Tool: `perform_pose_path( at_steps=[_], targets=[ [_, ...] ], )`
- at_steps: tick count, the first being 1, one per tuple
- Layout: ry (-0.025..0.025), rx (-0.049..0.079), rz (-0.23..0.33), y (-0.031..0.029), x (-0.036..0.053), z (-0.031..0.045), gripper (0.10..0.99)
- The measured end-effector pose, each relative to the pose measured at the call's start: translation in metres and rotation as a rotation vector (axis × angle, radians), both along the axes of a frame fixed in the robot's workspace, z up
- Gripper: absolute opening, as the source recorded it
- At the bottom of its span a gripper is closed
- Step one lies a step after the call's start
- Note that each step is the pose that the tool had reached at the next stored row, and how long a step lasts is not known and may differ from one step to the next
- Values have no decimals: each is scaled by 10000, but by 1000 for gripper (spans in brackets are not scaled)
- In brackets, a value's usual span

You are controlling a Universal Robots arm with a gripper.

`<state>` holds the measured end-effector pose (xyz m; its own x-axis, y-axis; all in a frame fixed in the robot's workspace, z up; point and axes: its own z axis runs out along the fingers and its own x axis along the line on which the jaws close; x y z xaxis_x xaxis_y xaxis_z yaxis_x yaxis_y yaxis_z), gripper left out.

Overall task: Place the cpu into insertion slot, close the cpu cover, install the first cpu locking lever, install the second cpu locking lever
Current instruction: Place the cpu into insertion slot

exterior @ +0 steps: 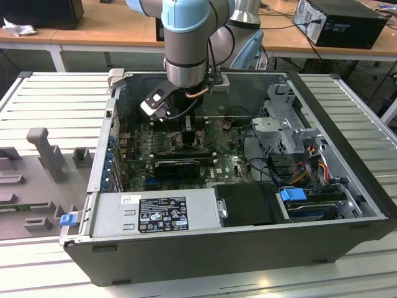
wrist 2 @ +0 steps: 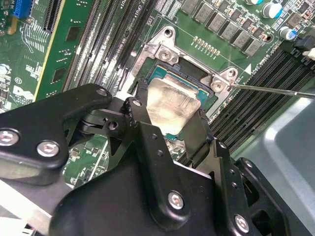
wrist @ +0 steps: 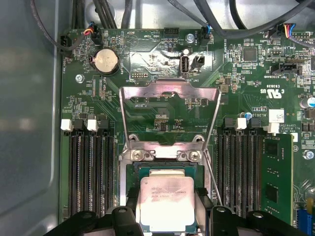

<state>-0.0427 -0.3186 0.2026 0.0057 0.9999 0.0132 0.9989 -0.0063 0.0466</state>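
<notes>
The robot arm reaches down into the open dark grey computer case (exterior: 363,186), which lies on the ribbed light grey bench (exterior: 56,99), and its black end effector (wrist 2: 171,105) is over the large green circuit board (wrist: 147,64). The small flat square cpu with a pale silver metal top (wrist: 167,201) is between the two black fingers (wrist 2: 201,129), which lie against two opposite edges of it, so I judge that the end effector is grasping the cpu. The chip is right at the square black-framed insertion slot (wrist 2: 194,66), level and lined up with it, but I cannot tell whether it sits fully down in the slot or is just above it. The first step is thus under way and close to its end. The thin silver metal square frame of the cpu cover (wrist: 197,94) is open, swung up and away from the slot, so closing it is not yet done. A thin silver wire lever (wrist 2: 275,90) points away from the slot and is not hooked down; I judge that both locking levers are left to do
</notes>
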Motion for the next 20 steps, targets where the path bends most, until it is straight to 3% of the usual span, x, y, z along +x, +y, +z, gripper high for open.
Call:
perform_pose_path(
  at_steps=[11,12,13,20],
  targets=[
    [-1,0,-38,1,3,-12,537],
    [-1,1,-38,0,3,-11,604],
    [-2,5,-39,1,3,-11,604],
    [-1,5,-39,1,3,53,588]
  ],
)
